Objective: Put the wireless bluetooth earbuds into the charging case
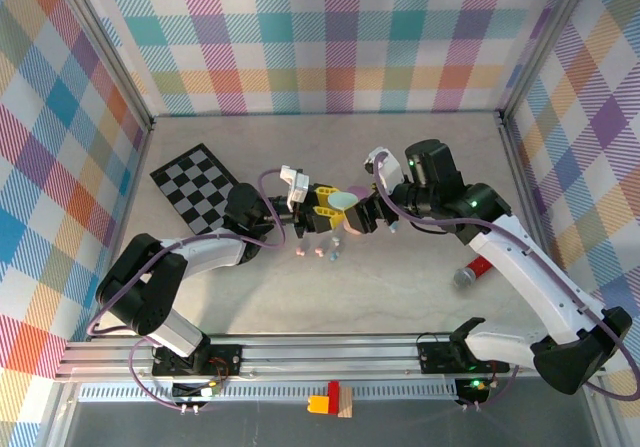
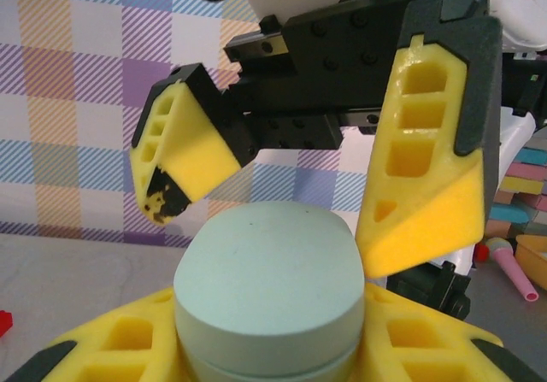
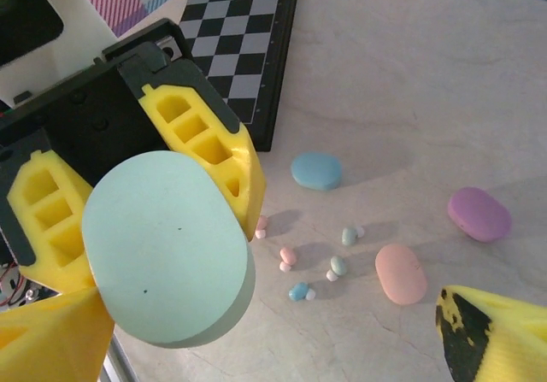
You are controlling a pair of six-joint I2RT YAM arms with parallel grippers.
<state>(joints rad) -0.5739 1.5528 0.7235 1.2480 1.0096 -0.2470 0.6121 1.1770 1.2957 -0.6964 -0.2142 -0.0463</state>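
your left tool (image 1: 327, 207) clenches the shut mint case (image 3: 167, 245), your right tool (image 1: 362, 217) stands released, and the earbuds (image 3: 339, 265) lie loose on the tabletop (image 3: 385, 74).

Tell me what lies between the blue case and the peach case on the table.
In the right wrist view, one tiny mint earbud lies about midway between the blue case and the peach case; otherwise bare tabletop.
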